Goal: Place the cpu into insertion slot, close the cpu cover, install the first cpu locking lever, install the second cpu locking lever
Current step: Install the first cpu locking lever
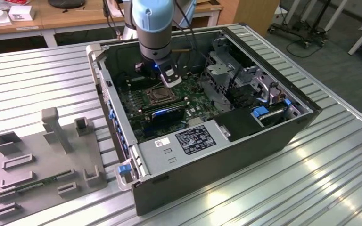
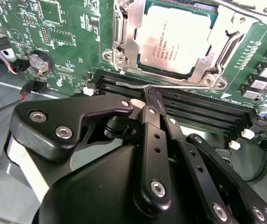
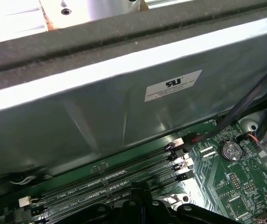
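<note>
The cpu [image 2: 175, 39], silvery-topped, lies in the insertion slot [image 1: 158, 95] on the green motherboard [image 2: 68, 37]. The cpu cover [image 2: 129, 44], a metal frame, lies flat around it. A thin wire locking lever [image 2: 124, 84] runs along the socket edge nearest the memory slots [image 2: 203, 112]. My gripper [image 2: 151, 99] is shut, and its tip meets this lever over the memory slots. A second lever [image 2: 250, 11] crosses the far corner of the socket. In the exterior view the gripper [image 1: 170, 81] hangs inside the open computer case [image 1: 244, 141], just behind the socket.
The case wall [image 3: 124, 107] stands close beside the memory slots [image 3: 101, 186]. A coin battery [image 2: 39, 61] and cables sit on the board. A drive cage [image 1: 225, 70] rises on the exterior view's right of the socket. A grey fixture [image 1: 49, 160] lies on the ribbed metal table [image 1: 307, 188].
</note>
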Controlling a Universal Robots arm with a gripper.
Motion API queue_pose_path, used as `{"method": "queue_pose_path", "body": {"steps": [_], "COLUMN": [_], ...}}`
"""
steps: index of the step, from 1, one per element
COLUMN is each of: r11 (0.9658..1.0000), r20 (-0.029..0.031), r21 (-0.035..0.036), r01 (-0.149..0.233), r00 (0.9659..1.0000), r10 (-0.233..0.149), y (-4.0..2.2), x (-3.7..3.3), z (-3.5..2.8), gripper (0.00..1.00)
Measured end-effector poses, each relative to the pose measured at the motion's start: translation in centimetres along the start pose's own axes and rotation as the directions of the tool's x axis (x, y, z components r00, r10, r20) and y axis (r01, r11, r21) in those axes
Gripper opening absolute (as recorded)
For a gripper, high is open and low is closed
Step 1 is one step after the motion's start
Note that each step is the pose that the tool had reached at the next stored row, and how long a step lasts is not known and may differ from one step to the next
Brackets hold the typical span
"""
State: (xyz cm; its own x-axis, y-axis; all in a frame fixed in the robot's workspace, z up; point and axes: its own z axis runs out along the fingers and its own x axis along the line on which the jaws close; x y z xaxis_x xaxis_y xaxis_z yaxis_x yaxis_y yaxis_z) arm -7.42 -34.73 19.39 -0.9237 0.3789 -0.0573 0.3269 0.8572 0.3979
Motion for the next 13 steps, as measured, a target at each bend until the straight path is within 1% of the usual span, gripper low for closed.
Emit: {"method": "queue_pose_path", "body": {"steps": [7, 13], "r11": [1.0000, 1.0000], "r20": [0.0016, 0.0026], "r21": [0.0003, 0.0005], "r01": [-0.004, -0.006], "r00": [1.0000, 1.0000], "r10": [0.004, 0.006], "y": [-0.17, -0.37], "x": [-0.06, -0.12], "z": [0.38, 0.58], "gripper": [0.11, 0.11]}}
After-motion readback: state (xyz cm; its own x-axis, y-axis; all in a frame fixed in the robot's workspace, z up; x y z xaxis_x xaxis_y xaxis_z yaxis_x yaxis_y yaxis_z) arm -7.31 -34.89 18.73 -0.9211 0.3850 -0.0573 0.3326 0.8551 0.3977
